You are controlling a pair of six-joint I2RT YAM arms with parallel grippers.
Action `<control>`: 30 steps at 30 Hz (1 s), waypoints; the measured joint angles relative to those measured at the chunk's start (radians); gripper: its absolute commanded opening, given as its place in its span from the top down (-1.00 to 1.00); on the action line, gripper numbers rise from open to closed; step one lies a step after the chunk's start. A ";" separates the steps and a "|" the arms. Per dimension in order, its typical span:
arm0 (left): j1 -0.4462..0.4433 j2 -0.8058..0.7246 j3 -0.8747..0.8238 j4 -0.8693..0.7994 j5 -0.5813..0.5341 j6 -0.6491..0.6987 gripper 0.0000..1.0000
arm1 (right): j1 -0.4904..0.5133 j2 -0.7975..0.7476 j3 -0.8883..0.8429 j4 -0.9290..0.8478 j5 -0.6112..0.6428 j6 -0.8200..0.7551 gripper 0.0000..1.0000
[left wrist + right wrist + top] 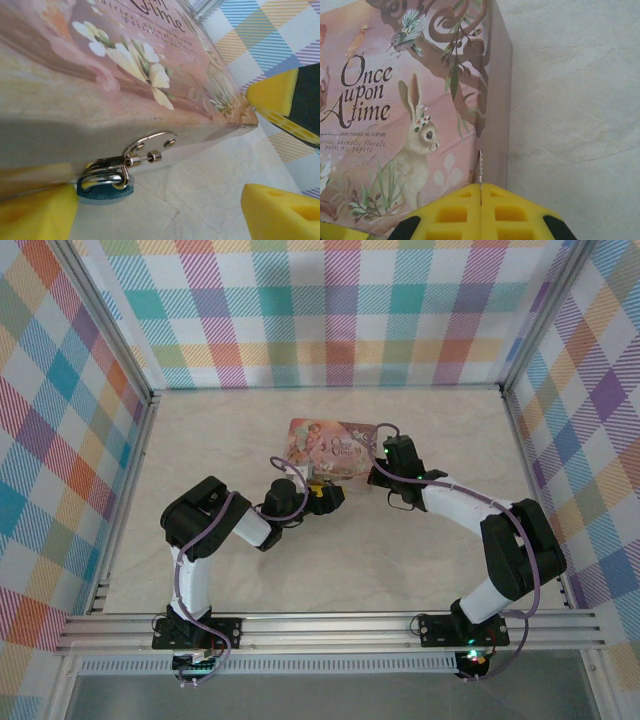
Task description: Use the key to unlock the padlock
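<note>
The padlock (102, 192) is tiny, with a teal-blue body. Its metal shackle (102, 177) hangs through the hasp on the front wall of the pink tin (125, 55). My left gripper (160, 215) is open and low by that wall; its left yellow finger (35, 212) is beside the padlock and the other finger (280, 212) is far to the right. My right gripper (481, 192) is shut on the key (481, 167), whose thin toothed blade sticks out over the tin's right edge (492, 125). From above, the left gripper (326, 497) is at the tin's near side and the right gripper (380, 472) is at its right corner.
The pink tin (335, 448) lies flat in the middle of the pale table (230, 440). Checked walls close the table on three sides, and a metal rail (330, 625) runs along the near edge. A yellow finger (272, 97) of the right gripper shows beyond the tin's corner.
</note>
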 measured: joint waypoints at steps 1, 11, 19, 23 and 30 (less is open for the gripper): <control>-0.003 0.000 0.003 -0.005 -0.012 0.001 -0.71 | 0.002 0.000 0.000 0.000 0.000 0.000 1.00; -0.009 0.000 0.020 -0.026 0.016 0.009 -0.47 | 0.006 0.000 0.000 0.001 0.001 0.000 1.00; -0.008 0.000 0.004 0.016 0.068 0.003 -0.53 | 0.006 0.000 0.000 0.000 0.001 0.000 1.00; -0.008 0.001 0.004 0.019 0.059 -0.001 -0.52 | 0.008 0.000 0.000 0.000 0.001 0.000 1.00; 0.007 0.002 -0.022 0.053 0.003 -0.035 -0.44 | 0.009 -0.002 0.000 -0.001 0.001 0.000 1.00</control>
